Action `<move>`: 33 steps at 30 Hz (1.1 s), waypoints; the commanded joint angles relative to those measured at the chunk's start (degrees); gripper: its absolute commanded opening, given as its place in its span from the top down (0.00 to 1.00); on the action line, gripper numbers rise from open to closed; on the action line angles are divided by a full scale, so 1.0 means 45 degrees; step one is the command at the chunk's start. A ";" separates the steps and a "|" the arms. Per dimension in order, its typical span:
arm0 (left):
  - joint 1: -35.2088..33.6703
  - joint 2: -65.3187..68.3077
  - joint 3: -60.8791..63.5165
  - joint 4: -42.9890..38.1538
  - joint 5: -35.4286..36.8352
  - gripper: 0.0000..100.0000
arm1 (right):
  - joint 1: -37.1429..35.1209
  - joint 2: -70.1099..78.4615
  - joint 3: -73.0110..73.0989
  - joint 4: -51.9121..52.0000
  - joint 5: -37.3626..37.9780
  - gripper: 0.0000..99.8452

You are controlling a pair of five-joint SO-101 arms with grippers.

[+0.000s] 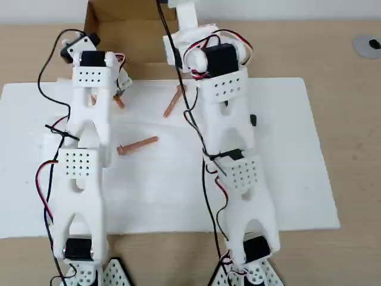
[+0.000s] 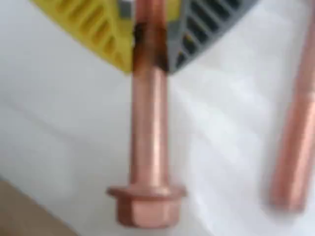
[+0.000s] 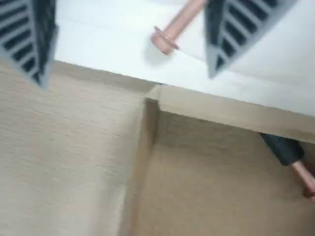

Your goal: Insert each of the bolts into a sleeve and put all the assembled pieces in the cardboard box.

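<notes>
The left gripper (image 2: 150,59) sits over the far-left part of the white foam board (image 1: 286,179) that covers the middle of the wooden tabletop (image 1: 351,119). This is close to the tabletop edge that lies away from the arms' bases. Its yellow finger (image 2: 93,24) and grey finger (image 2: 206,24) are pinched on the shank of a copper held bolt (image 2: 149,147). The bolt's flanged hex head points away from the fingers. In the high view the same bolt (image 1: 119,102) pokes out below the gripper, just above the board. Another copper piece (image 2: 294,123) lies on the board beside it; I cannot tell whether it is a bolt or a sleeve.

The cardboard box (image 1: 137,42) stands at the far edge of the tabletop, touching the board's far side, roughly between the two arms. The right gripper (image 3: 128,76) hangs over the box's near wall (image 3: 221,110), where the box meets the board. Its two grey fingers (image 3: 236,29) are spread wide and grip nothing.

A second bolt (image 1: 174,101) lies tilted on the board near the box, with its head (image 3: 165,39) toward the box wall. A third bolt (image 1: 137,145) lies towards the middle of the board, well apart from the box. Inside the box, a dark piece (image 3: 283,150) rests on the floor with a copper end just beside it.
</notes>
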 commanded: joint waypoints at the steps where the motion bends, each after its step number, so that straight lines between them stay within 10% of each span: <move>1: -0.0371 -0.0342 -0.2579 0.0879 -0.0137 0.99 | 0.0400 -0.1260 -0.0674 0.0508 0.0098 0.75; 10: -0.0586 -0.1670 -0.4669 0.2051 -0.0664 0.99 | 0.0459 -0.1436 -0.0674 0.2129 0.0098 0.75; 33: -0.0567 -0.9055 0.6818 0.1035 -0.1133 0.98 | 0.0400 -0.1377 -0.0596 0.2149 0.0078 0.75</move>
